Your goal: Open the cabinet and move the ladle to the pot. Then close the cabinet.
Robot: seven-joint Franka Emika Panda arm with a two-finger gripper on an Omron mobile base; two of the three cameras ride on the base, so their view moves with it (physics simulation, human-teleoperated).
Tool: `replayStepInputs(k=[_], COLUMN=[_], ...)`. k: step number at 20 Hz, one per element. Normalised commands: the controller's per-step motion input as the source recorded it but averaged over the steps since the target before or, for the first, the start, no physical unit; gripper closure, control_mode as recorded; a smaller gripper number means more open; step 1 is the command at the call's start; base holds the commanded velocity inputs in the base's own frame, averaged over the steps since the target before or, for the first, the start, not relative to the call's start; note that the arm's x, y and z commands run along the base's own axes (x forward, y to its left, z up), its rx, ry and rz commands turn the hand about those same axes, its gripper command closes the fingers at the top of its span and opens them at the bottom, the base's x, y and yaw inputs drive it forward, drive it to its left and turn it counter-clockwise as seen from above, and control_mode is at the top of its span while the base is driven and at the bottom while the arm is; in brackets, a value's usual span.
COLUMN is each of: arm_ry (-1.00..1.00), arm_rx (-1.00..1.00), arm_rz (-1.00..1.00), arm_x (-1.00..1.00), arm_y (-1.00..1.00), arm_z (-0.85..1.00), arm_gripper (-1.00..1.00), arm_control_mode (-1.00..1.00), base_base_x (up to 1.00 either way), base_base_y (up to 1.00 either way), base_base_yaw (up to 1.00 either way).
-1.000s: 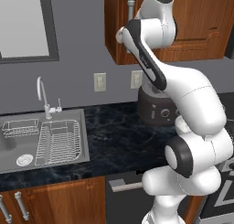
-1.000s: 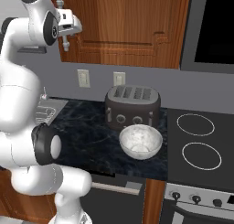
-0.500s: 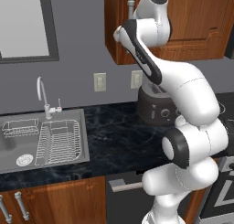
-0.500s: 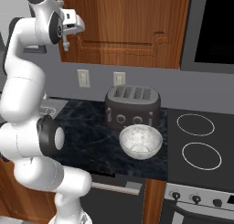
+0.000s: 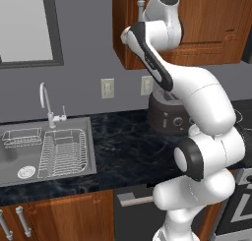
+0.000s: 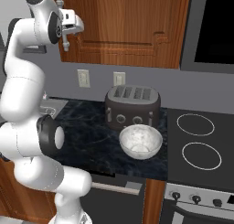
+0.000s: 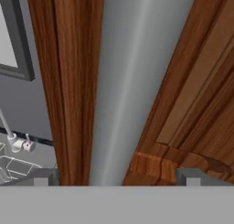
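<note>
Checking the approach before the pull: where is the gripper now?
The gripper, open, is raised at the cabinet door's left edge, straddling its silver handle.

This place is a home kitchen, and it is a rendered one. A dark marble-like worktop [image 5: 123, 146] runs along a grey wall. In it sits a steel sink [image 5: 29, 159] with a curved faucet [image 5: 47, 105] and a wire dish rack [image 5: 63, 151]. On the worktop stand a dark four-slot toaster [image 6: 132, 106] and a white speckled bowl [image 6: 140, 141]. To the right is a black stove top [image 6: 201, 143] with two round burners and knobs below. Reddish-brown wooden wall cabinets [image 6: 132, 26] hang above, and low cabinets [image 5: 59, 218] with short silver handles stand under the sink. Two wall outlets [image 6: 83, 77] are on the wall.
</note>
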Motion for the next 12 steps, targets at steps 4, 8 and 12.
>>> replayStepInputs(k=[4,8,12], arm_ry=[0.00,0.00,0.00], arm_rx=[0.00,0.00,0.00], arm_rz=[0.00,0.00,0.00], arm_x=[0.25,0.24,0.31], arm_y=[0.20,0.36,0.46], arm_z=[0.00,-0.04,-0.11], arm_gripper=[-1.00,-1.00,-1.00], arm_control_mode=[-1.00,-1.00,-1.00], base_base_x=[0.00,0.00,0.00], base_base_y=[0.00,0.00,0.00], base_base_yaw=[0.00,0.00,0.00])
